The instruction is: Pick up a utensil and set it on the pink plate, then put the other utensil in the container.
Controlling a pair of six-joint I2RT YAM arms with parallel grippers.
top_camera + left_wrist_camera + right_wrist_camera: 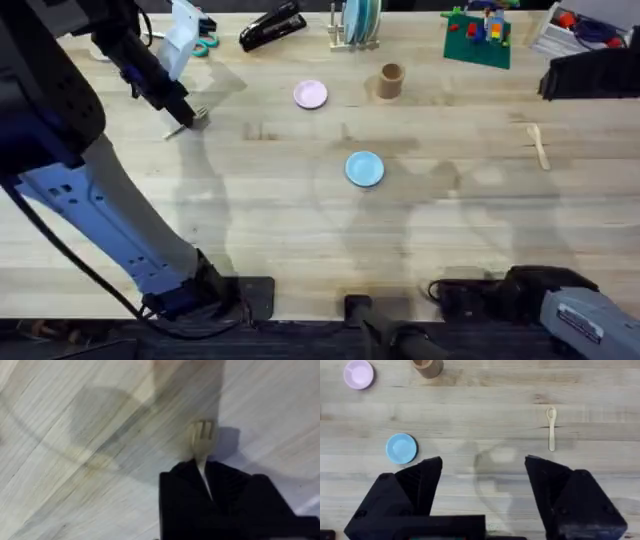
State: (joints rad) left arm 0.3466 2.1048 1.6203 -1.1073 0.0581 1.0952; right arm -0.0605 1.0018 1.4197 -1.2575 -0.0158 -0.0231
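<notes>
Because the left pincer [207, 485] is clamped on the handle of the fork [201, 440], tines pointing out past the fingertips, you have the first utensil in hand at the far left of the worktop [300, 240], low over the wood. That grip near the middle leaves the tines free, which should let you lay the fork flat across the pink plate [310, 95], which sits to the right of the pincer. The stretch of worktop between them looks bare; a stapler [272, 28] lies farther back, out of the way. Just right of the plate stands the container [390, 81], so judge your approach to stop short of it. The spoon [538, 145] lies alone far right, well apart from the blue plate [364, 168] in the middle. Your right pincer [482, 490] hangs wide and empty on the right, with clear room to reach that spoon.
</notes>
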